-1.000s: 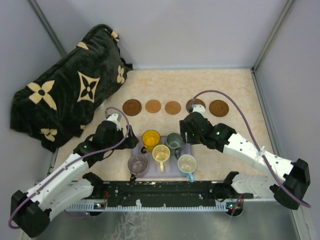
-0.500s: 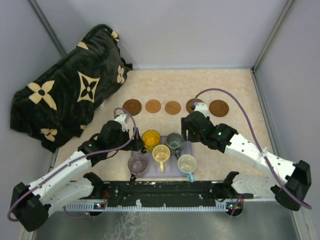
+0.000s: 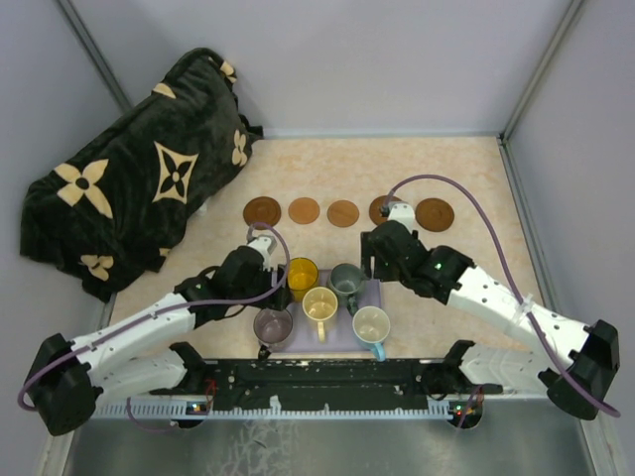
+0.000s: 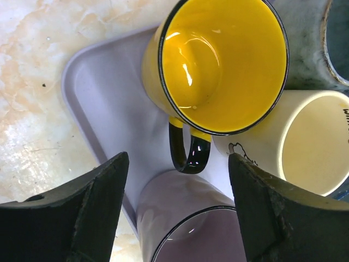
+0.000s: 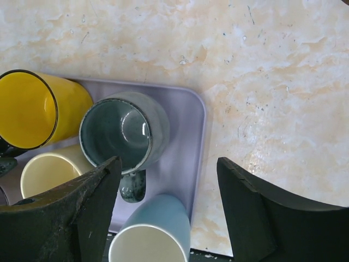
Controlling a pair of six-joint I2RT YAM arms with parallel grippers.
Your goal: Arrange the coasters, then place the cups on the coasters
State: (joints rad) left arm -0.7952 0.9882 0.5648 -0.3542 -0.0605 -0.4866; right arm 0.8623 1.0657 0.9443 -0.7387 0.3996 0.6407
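Glossy round cups on smooth lavender tray; above it, left gripper and right gripper gape, empty.

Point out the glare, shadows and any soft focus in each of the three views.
Left wrist view: sharp white glints inside the yellow cup, its rim crisp. Right wrist view: a pale reflection streak inside the grey-green cup; the marbled table is evenly lit. Top external view: flat, soft light with only faint shadows; the dark blanket loses detail.
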